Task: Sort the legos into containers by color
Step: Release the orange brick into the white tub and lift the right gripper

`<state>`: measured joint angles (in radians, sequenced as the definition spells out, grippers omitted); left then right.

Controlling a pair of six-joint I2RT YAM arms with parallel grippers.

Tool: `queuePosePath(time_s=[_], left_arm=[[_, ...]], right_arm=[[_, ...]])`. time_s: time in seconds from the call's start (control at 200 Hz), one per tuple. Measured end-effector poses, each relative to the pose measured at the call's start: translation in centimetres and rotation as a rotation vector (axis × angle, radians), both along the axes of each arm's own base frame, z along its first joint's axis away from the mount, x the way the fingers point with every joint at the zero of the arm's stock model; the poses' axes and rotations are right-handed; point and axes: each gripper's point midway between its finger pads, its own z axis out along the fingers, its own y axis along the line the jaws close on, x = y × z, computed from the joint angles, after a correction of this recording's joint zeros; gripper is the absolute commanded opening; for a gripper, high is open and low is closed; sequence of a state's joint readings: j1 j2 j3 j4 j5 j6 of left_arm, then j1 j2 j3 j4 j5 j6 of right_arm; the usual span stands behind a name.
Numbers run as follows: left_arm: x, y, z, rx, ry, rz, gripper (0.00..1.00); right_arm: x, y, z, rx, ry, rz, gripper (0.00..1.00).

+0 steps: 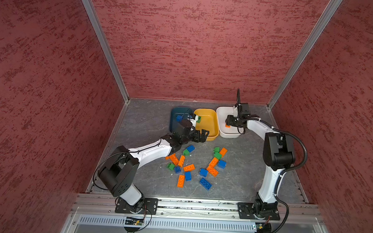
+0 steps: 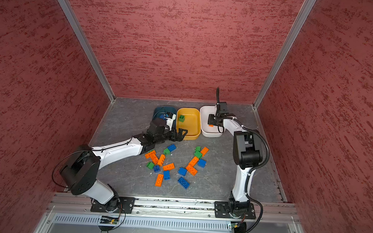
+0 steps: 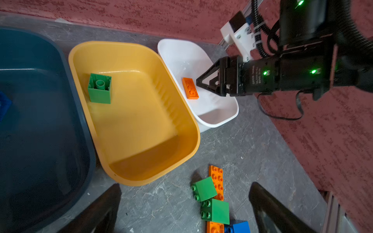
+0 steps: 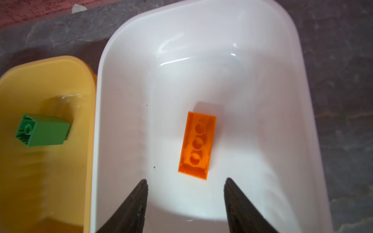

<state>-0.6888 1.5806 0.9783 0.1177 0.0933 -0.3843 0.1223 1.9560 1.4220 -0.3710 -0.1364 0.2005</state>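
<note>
Right gripper [image 4: 186, 180], jaws apart, empty, over 1 orange brick [image 4: 197, 144] in white tub [image 4: 262, 80]; left gripper [image 3: 185, 184], jaws wide apart, empty.

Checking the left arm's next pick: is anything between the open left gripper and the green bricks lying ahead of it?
Nothing visible. Only bare table lies between the left gripper and the nearest green brick; the yellow tub sits to one side, clear of that path.

Setting identified as a robotics lab test cell. A grey marbled tabletop [image 1: 150, 124] is enclosed on three sides by red textured panels [image 1: 195, 46] held in aluminium profiles [image 1: 102, 44]. A left arm [image 1: 149, 151] and a right arm [image 1: 269, 185] are bolted to an aluminium rail [image 1: 199, 205] along the front edge.
</note>
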Motion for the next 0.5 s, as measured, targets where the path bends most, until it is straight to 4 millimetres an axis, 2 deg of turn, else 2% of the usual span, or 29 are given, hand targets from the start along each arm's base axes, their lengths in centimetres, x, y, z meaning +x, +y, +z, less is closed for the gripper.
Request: queuePosePath(time_s=[0.15,0.235,0.386,0.501], left_arm=[[-0.1,-0.8,-0.9,0.06,0.025,-0.005,0.99],[0.0,-0.7,-1.4,0.095,0.039,0.004,0.99],[0.4,-1.0,-1.8,0.132,0.055,0.015,0.99],[0.3,-1.3,-2.4,0.154,0.068,0.014,0.99]], right_arm=[[-2.5,0.3,3.6,0.038,-0.068,0.013,0.77],[-4.1,0.4,5.9,0.064,-0.128,0.021,0.98],[-7.0,0.5,8.7,0.107,-0.215,0.028,0.99],[-9.6,0.3,9.1,0.13,-0.248,0.015,0.99]])
